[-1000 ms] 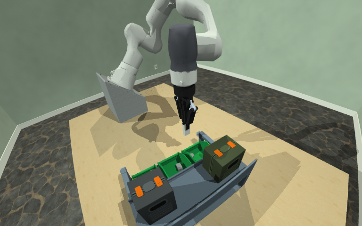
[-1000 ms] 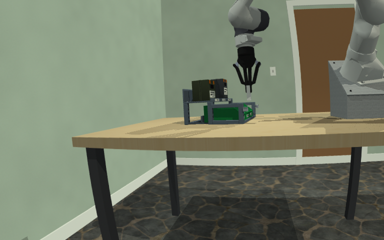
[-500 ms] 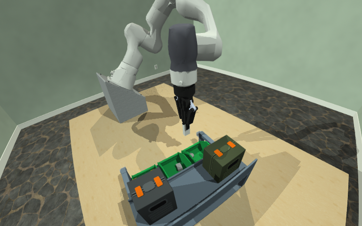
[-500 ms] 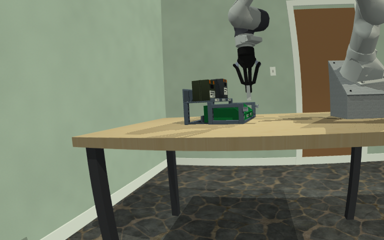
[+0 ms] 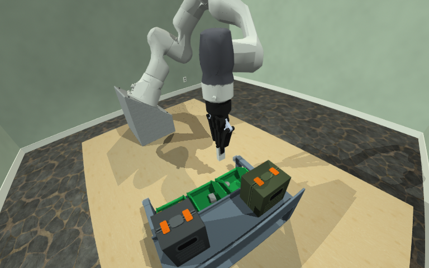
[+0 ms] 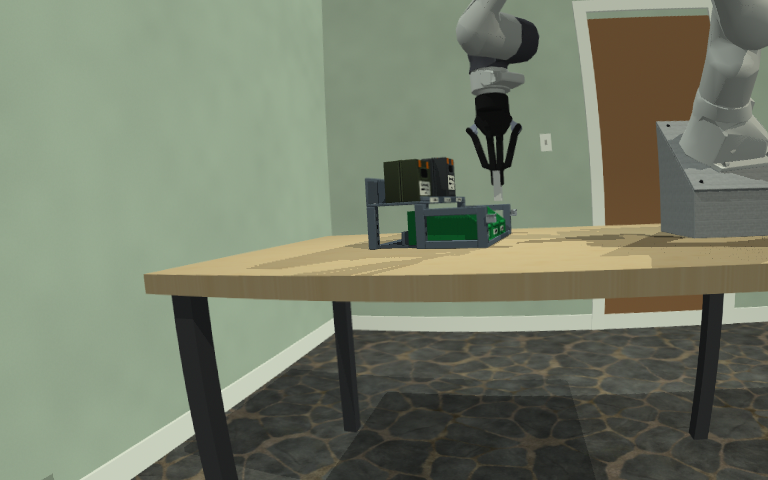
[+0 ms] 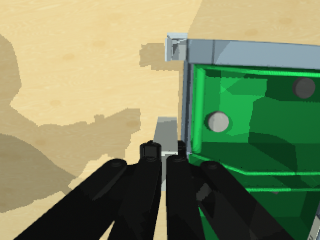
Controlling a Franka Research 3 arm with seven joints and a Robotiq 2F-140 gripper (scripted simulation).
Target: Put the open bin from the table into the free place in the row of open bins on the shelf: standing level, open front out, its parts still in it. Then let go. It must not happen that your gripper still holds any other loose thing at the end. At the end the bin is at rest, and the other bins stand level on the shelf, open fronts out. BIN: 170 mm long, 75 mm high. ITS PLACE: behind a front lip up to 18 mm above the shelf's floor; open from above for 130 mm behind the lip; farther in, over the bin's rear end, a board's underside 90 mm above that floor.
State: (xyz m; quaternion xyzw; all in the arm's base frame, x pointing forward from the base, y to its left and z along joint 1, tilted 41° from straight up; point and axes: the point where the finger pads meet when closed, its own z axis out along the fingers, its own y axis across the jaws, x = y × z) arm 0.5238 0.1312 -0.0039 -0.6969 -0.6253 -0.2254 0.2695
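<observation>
Three green open bins stand side by side in the lower level of the grey shelf (image 5: 221, 218): one at the right end (image 5: 232, 180), one in the middle (image 5: 208, 193) with a grey part in it, and one at the left (image 5: 170, 202), mostly hidden under the upper board. They also show in the side view (image 6: 453, 226). In the wrist view the right-end bin (image 7: 260, 127) holds round grey parts. My gripper (image 5: 220, 156) is shut on a small light grey block. It hangs above the table just in front of the shelf's right front corner, and it also shows in the side view (image 6: 497, 192) and the wrist view (image 7: 163, 150).
A dark grey box (image 5: 180, 232) and an olive box (image 5: 265, 186) with orange latches stand on the shelf's upper board. The arm's grey base block (image 5: 145, 120) stands at the far side of the table. A shelf corner post (image 7: 176, 47) is close to my fingers.
</observation>
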